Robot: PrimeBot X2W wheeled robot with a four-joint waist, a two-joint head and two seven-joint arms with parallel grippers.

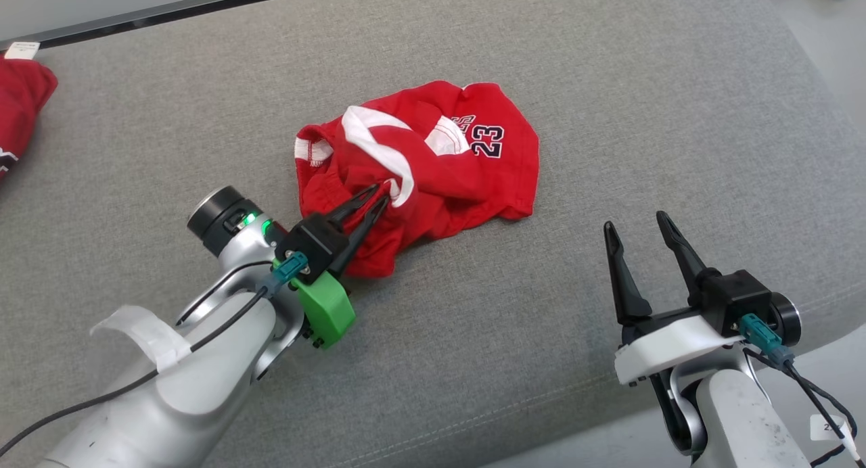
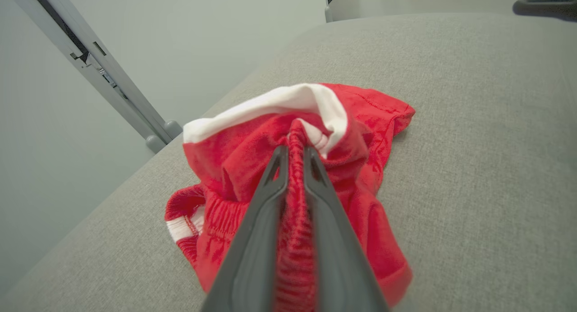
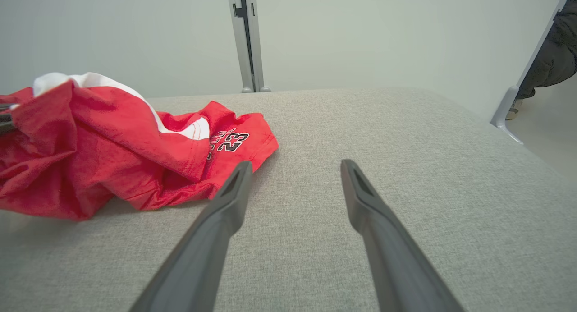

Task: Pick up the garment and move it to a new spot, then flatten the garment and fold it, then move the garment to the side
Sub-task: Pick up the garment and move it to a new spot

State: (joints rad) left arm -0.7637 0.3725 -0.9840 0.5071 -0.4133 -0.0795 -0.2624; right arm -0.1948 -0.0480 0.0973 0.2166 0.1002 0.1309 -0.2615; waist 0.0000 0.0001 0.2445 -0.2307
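The garment [image 1: 440, 164] is a red piece with white trim and a "23" print, crumpled in the middle of the grey cushioned surface [image 1: 609, 82]. My left gripper [image 1: 381, 192] is shut on a bunched fold of its near-left part; in the left wrist view the red cloth [image 2: 360, 136] is pinched between the two dark fingers [image 2: 266, 199] of the gripper [image 2: 295, 149]. My right gripper [image 1: 634, 221] stands open to the right of the garment, apart from it. In the right wrist view its fingers [image 3: 225, 213] frame bare surface, with the garment [image 3: 112, 140] to their left.
Another red cloth [image 1: 20, 109] lies at the far left edge of the surface. The surface's front edge runs close under my right arm. A grey post [image 3: 245, 37] stands behind the far edge, and a person's dark trouser leg [image 3: 554, 46] shows at the far right.
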